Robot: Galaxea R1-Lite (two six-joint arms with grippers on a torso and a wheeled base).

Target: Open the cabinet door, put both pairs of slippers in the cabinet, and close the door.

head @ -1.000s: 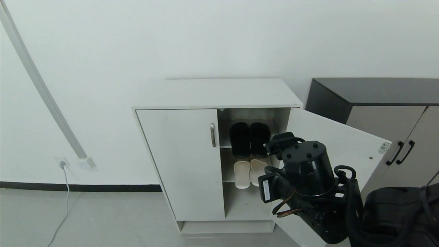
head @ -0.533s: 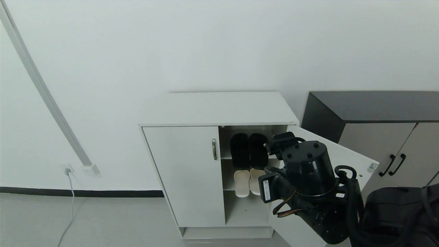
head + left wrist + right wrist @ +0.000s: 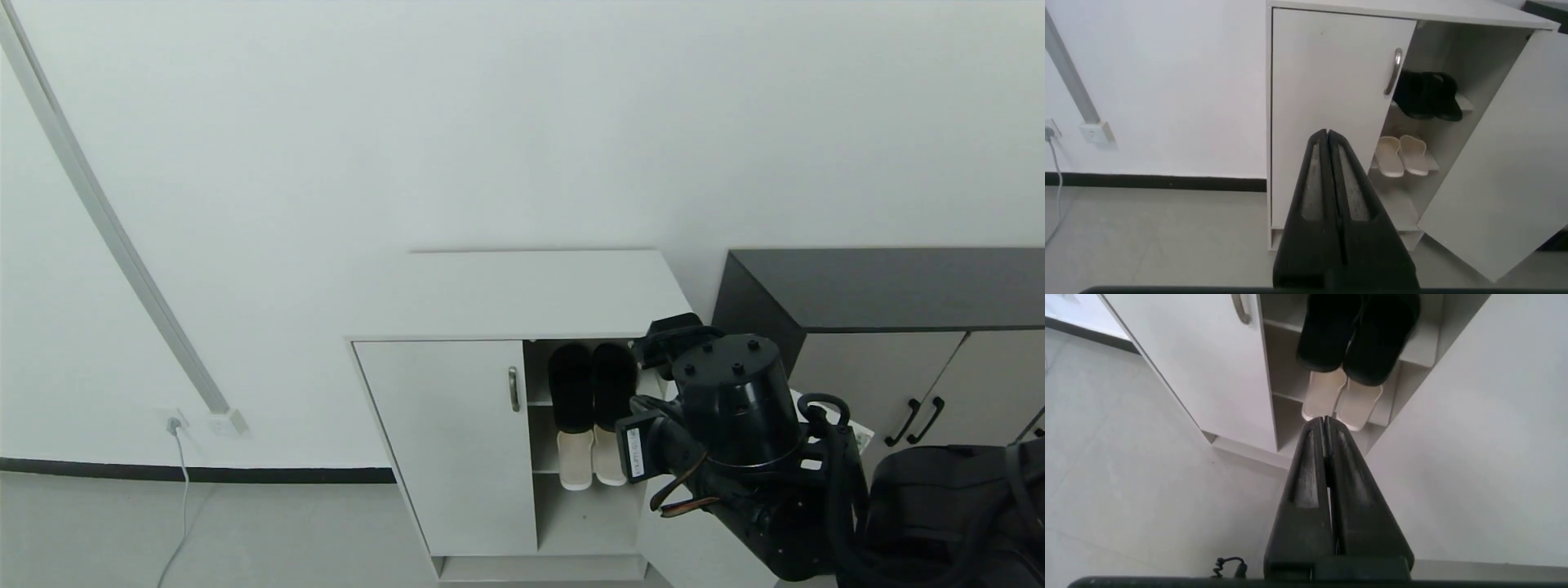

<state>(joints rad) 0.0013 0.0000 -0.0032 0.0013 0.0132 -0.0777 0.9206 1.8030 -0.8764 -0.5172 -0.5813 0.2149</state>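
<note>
Two slipper pairs shelved | right arm blocks door | dark cabinet beside

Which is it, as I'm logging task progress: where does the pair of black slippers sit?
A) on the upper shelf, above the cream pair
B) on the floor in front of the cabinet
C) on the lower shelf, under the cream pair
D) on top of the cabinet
A: the black slippers lie on the upper shelf of the white wooden cabinet, with the cream slippers on the shelf below, beside the open right door.
</note>
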